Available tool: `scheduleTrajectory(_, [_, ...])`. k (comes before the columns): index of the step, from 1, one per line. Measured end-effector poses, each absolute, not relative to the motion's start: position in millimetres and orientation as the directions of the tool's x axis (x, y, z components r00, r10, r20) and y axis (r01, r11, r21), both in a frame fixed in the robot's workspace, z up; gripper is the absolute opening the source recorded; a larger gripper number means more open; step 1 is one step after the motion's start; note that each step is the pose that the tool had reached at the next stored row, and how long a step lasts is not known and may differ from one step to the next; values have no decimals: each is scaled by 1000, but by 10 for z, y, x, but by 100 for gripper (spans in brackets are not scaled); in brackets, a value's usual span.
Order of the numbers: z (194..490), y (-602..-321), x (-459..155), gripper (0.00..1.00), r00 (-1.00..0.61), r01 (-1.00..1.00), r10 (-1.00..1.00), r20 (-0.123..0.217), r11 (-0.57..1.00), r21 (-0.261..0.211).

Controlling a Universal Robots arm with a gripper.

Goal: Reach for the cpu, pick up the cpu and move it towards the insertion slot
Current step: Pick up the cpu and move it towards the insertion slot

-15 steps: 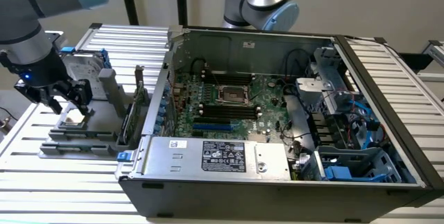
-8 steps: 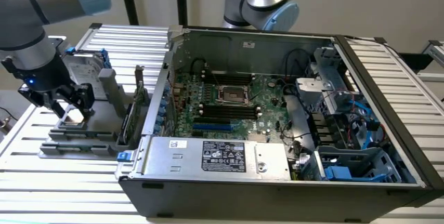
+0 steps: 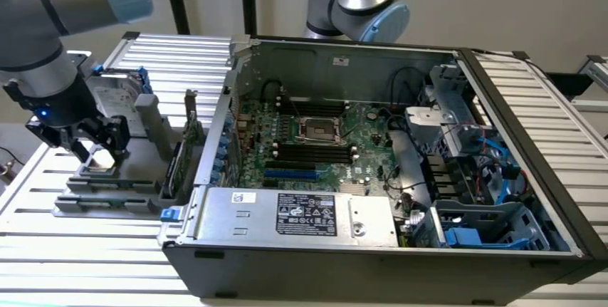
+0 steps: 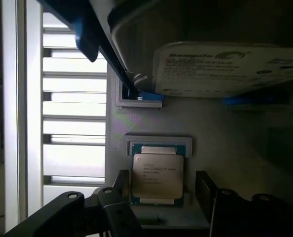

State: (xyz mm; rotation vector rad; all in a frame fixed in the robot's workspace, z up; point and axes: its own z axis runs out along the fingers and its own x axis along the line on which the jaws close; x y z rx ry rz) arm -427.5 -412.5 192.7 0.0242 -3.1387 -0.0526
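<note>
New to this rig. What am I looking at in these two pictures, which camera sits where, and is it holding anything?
This is a robot arm with a two-fingered gripper. The exterior view comes from a camera off the arm. It looks over a slatted table with an open computer case on it. The wrist view comes from a camera on the arm's wrist, looking past the fingers. Beside the case sits a grey holder carrying the cpu and a hard drive. The gripper is open, with a finger on either side of the cpu, and holds nothing. The insertion slot is the shiny square socket on the board inside the case.
</note>
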Motion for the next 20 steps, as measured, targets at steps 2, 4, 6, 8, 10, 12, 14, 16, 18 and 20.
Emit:
scheduleTrajectory(2, [1920, -4123, -4275, 65, -1000, -14, -15, 2, 999, 33])
scheduleTrajectory(4, [1914, -4119, -4277, 65, -1000, -13, -13, 3, 999, 33])
scheduleTrajectory(6, [1910, -4113, -4279, 65, -1000, -11, -11, 3, 999, 33])
scheduleTrajectory(8, [1905, -4105, -4282, 65, -1000, -9, -9, 3, 999, 34])
scheduleTrajectory(10, [1903, -4098, -4286, 65, -1000, -8, -8, 4, 999, 34])
scheduleTrajectory(12, [1901, -4093, -4292, 65, -1000, -6, -6, 4, 999, 33])
scheduleTrajectory(14, [1898, -4090, -4297, 65, -1000, -4, -5, 5, 999, 34])
scheduleTrajectory(16, [1894, -4088, -4303, 65, -1000, -3, -3, 5, 999, 34])
scheduleTrajectory(18, [1890, -4086, -4311, 65, -1000, -1, -2, 6, 999, 34])
scheduleTrajectory(20, [1885, -4084, -4313, 65, -1000, -1, -1, 6, 999, 33])
